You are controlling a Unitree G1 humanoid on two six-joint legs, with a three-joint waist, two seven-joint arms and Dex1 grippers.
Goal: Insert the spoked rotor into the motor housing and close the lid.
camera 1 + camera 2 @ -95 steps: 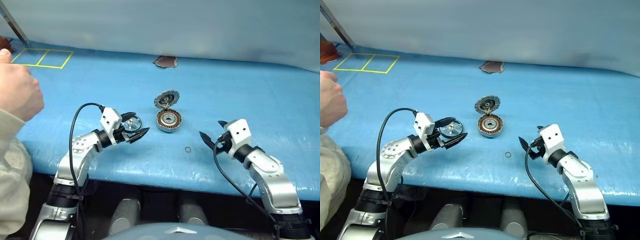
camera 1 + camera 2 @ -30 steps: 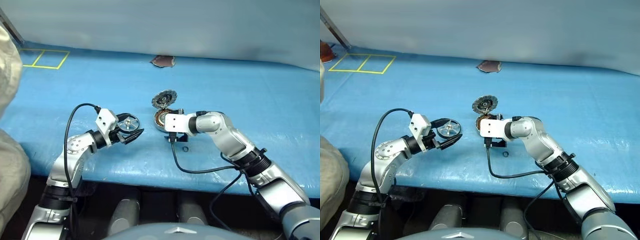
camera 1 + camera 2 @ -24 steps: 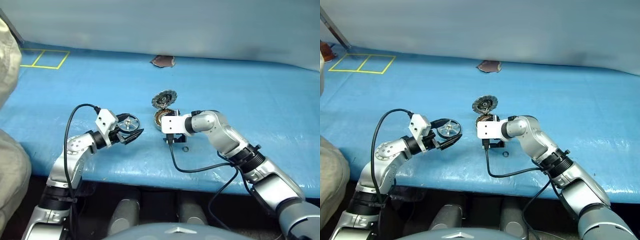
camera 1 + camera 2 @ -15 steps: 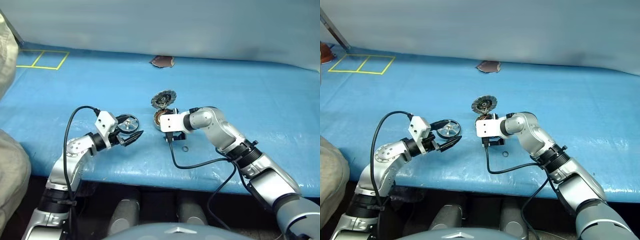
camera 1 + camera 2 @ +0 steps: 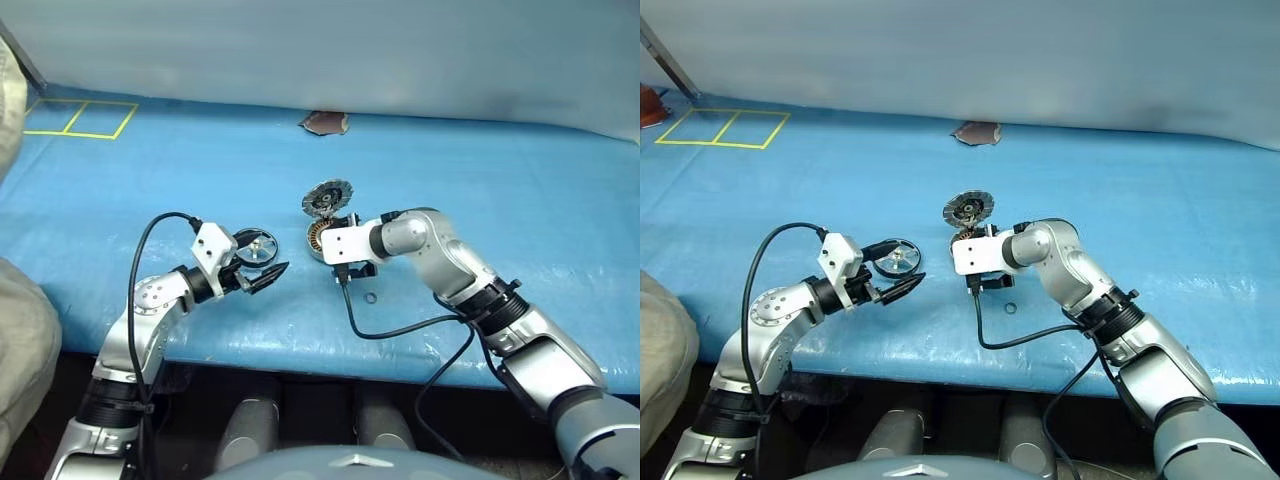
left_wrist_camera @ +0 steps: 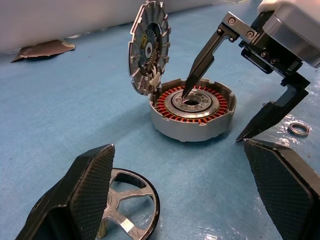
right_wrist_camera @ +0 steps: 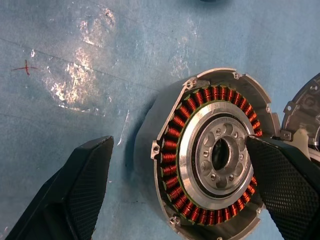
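Silver jointed arms, black cables, black textured fingers.

A table is covered with a blue sheet, backed by a pale wall. Yellow tape squares are marked at one far corner, and what may be a torn brown patch is seen by the wall.

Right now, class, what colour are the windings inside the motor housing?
Copper-orange, ringing the silver hub inside the motor housing; the right wrist view shows them best.
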